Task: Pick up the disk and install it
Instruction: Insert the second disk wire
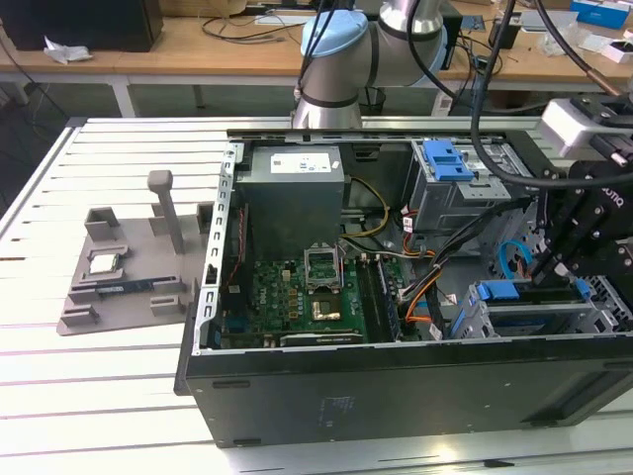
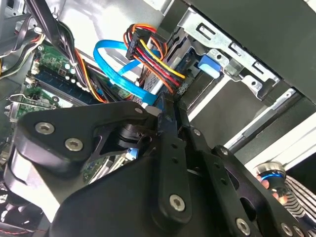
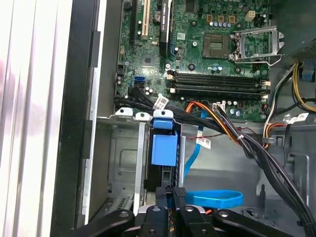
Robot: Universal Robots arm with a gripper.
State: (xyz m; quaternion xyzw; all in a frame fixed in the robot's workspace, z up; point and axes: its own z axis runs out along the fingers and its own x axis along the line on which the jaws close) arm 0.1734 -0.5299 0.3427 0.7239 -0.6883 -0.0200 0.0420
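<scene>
A white slatted table (image 1: 109, 396) carries everything; behind it runs a wooden workbench (image 1: 198, 45) strewn with cables.

The largest thing on the table is an open black computer case (image 1: 396, 396), a steel box lying on its side with its interior exposed. Inside it, a green motherboard (image 1: 297, 297) lies flat on the floor of the case, beside a plain grey power supply (image 1: 295, 198) of sheet metal. At the case's front end sit 2 perforated metal drive cages: 1 topped by a blue plastic latch (image 1: 447, 158), and a second cage (image 1: 495, 327) against the case's near wall.

Just outside the case, a grey plastic fixture (image 1: 119, 282) with upright posts holds a small square silver chip (image 1: 107, 262).

The black pincer (image 3: 174, 197) hangs over the second cage inside the case, its fingers drawn close together. They appear to be clenched on the thin upper edge of the disk (image 3: 163, 148), which stands upright in that cage with its blue bracket showing; the contact is partly hidden. A blue ribbon cable (image 3: 217, 198) curls beside the cage.
</scene>
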